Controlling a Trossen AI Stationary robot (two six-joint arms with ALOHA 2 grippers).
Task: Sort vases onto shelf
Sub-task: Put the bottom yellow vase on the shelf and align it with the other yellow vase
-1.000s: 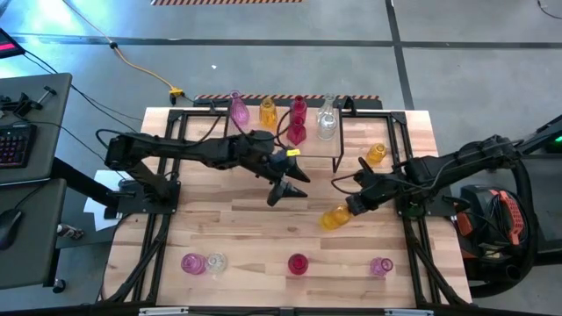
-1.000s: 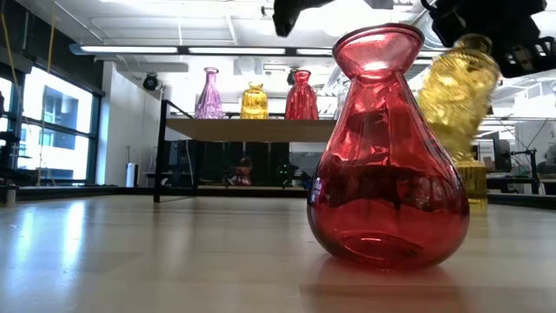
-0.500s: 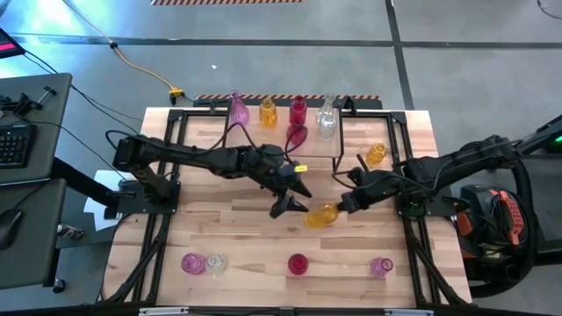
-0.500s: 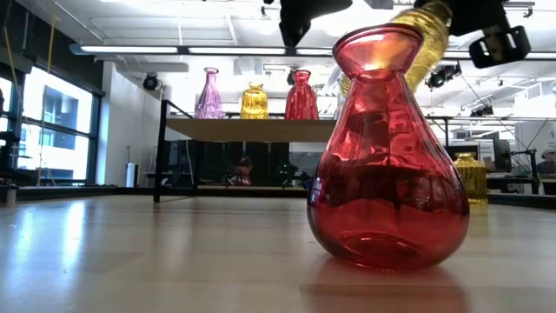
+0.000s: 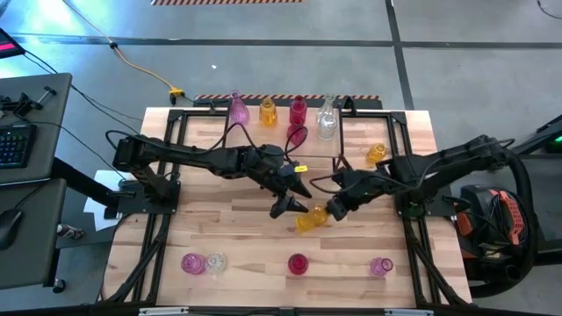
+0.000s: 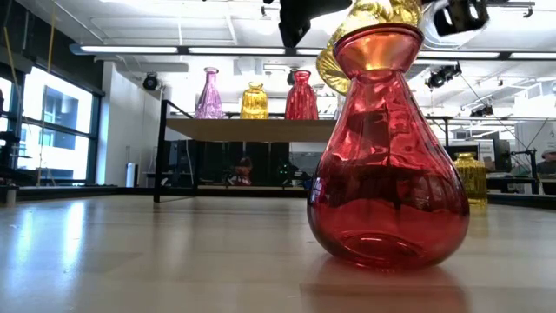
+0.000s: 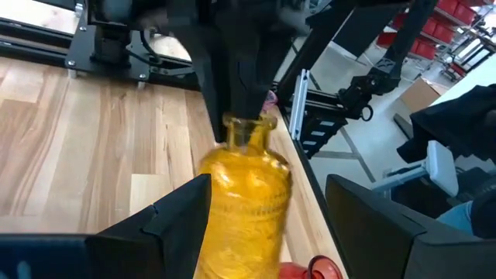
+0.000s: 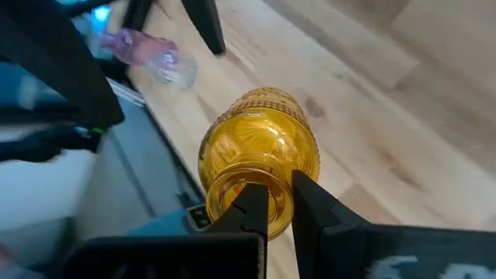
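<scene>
An amber-yellow vase (image 5: 306, 220) hangs over the table's middle, with my right gripper (image 5: 330, 211) shut on its top. My left gripper (image 5: 294, 204) is open; in the left wrist view its fingers (image 7: 174, 221) stand on either side of the vase's body (image 7: 244, 201). I cannot tell whether they touch it. The shelf (image 6: 261, 129) at the far middle carries a pink (image 5: 238, 109), a yellow (image 5: 268, 112), a red (image 5: 298, 111) and a clear vase (image 5: 327, 118), each on its base. My right gripper holds the yellow vase by the rim of its neck (image 8: 232, 190). One finger (image 8: 249, 208) appears to reach into the mouth while the other lies outside, with the glass wall between them. The fingers slant down from the table's right. The vase is lifted clear and tilted, body toward the left arm.
A red vase (image 5: 298, 263) stands at the near edge, filling the low view (image 6: 387, 156). Pink (image 5: 192, 262), clear (image 5: 215, 262) and pink (image 5: 381, 265) vases stand along the same edge. An amber vase (image 5: 376, 154) stands at the right, and a red one (image 5: 296, 134) by the shelf.
My right gripper has carried the yellow vase up and toward the table's left, bringing it between the left gripper's open fingers; the vase has tipped from hanging to slanting. My left gripper first moved a little toward the table's near edge and down, then kept still.
</scene>
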